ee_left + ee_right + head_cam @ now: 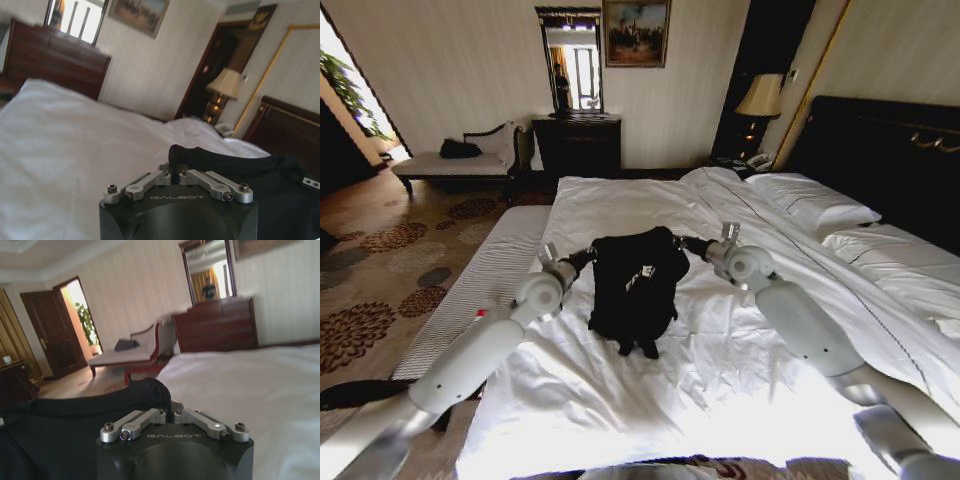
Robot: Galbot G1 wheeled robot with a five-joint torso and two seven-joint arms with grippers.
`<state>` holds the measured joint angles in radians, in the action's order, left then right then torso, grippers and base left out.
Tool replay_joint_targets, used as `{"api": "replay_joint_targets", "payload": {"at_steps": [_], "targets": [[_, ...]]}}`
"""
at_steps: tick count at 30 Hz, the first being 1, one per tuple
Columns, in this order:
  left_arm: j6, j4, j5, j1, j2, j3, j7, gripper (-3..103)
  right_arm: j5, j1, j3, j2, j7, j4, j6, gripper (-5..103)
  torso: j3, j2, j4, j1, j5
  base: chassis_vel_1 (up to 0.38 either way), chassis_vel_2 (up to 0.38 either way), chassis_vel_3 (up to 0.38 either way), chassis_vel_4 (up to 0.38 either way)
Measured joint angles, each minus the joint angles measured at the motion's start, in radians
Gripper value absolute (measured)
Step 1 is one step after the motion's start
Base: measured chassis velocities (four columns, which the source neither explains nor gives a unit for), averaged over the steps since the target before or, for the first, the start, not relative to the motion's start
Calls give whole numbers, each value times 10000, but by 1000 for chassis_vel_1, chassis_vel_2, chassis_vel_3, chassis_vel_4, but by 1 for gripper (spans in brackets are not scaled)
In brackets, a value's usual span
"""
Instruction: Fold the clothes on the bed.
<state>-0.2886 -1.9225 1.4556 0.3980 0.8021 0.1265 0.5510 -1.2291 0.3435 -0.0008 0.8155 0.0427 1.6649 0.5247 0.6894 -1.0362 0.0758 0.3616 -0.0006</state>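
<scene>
The clothes are a single black T-shirt (pixel 638 285), bunched and hanging in a narrow drape over the middle of the bed (pixel 720 400), its lower end touching the white duvet. My left gripper (pixel 582 258) is shut on its upper left edge. At the upper right edge my right gripper (pixel 692 245) is shut as well. In the left wrist view the left gripper (pixel 175 175) pinches a fold of the black fabric (pixel 240 170). The right wrist view shows the right gripper (pixel 170 412) pinching the dark cloth (pixel 75 430).
A grey striped bench (pixel 480 290) runs along the bed's left side. Pillows (pixel 810 200) and the dark headboard (pixel 890 150) are on the right. A chaise (pixel 460 160), a dark dresser (pixel 577 145) and a lamp (pixel 760 97) stand by the far wall.
</scene>
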Motion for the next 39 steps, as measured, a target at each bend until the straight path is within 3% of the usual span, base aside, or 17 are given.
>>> {"api": "replay_joint_targets", "payload": {"at_steps": [11,18,21,25,33,39], "targets": [[-331,-511,765,-2475,-943,468,62,2,-725,-2169,-275,-1074,575,727,10,2,-1,0,-1,-1,0,0,0,0,0],[-541,699,1528,-4851,-693,1098,-85,2,-1109,-4615,-1508,-993,547,-455,17,2,1,1,-4,1,-1,0,0,0,0],[-706,1724,2301,-6438,-487,1648,-204,2,-1220,-5879,-2144,-870,343,-1290,-20,2,1,1,0,1,-2,0,0,0,0],[-779,2039,2775,-7366,-522,2067,-352,2,-1273,-6635,-2476,-790,119,-1963,-96,2,1,1,0,1,2,0,0,0,0],[-805,1555,3174,-7697,-901,2049,-371,2,-1377,-7334,-2800,-764,-42,-2499,-207,2,1,1,-5,1,-2,0,0,0,0],[-801,-172,3801,-6909,-1964,1235,-61,2,-1579,-6565,-2236,-1619,190,-877,-152,2,0,1,0,0,2,0,0,0,0]]}}
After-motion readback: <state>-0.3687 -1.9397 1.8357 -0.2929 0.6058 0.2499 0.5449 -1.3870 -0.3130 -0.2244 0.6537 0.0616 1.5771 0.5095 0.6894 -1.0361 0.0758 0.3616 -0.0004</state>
